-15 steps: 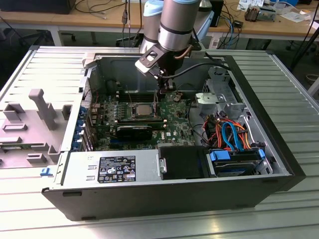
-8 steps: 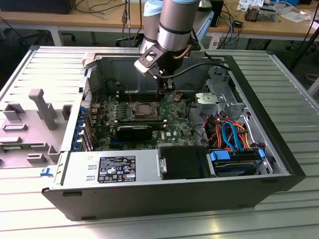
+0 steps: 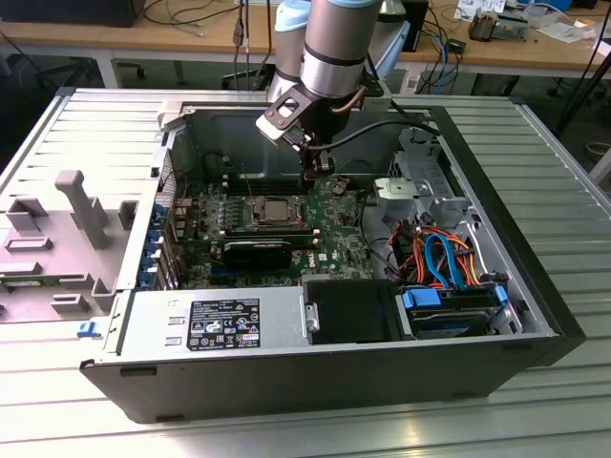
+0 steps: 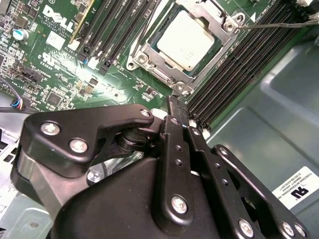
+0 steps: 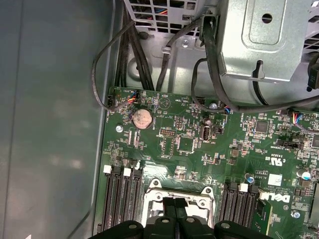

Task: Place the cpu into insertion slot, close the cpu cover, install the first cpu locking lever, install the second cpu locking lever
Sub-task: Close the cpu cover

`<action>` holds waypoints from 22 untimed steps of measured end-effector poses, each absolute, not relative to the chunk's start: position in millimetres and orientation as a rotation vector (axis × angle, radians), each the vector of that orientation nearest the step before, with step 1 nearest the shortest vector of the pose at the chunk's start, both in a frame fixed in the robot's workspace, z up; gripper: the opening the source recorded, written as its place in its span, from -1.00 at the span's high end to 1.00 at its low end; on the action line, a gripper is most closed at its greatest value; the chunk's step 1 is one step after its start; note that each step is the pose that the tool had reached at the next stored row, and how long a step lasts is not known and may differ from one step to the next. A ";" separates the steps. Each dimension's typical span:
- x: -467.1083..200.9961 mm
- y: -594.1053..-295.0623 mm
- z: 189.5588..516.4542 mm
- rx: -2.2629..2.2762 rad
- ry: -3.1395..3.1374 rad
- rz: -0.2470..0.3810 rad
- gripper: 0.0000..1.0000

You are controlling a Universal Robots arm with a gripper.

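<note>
now, cpu (image 4: 187, 40) seated, cover (image 4: 145, 47) down, jaws together

The cpu (image 4: 188, 40) has a matt silvery metal top; the cpu cover (image 4: 219, 17) is shiny bare metal. The tool (image 4: 172, 104) is matt black, the circuit board (image 5: 199, 144) glossy green.

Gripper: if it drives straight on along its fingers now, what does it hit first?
Probably the cpu cover's near corner, just ahead of the gripper in the second wrist view. Depth is unclear; it could land on the board beside it.
</note>
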State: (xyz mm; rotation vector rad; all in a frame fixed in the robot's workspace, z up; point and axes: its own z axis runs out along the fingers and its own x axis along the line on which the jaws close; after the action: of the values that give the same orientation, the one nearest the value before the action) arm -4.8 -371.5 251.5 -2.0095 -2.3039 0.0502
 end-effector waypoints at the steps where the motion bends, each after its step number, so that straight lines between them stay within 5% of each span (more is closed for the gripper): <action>1: -5.0 -371.5 251.5 -2.009 -2.304 0.050 0.79; 22: -11.1 -371.5 251.3 -2.009 -2.304 0.050 0.79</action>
State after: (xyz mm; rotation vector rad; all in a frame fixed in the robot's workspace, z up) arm -11.1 -371.5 251.3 -2.0094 -2.3039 0.0501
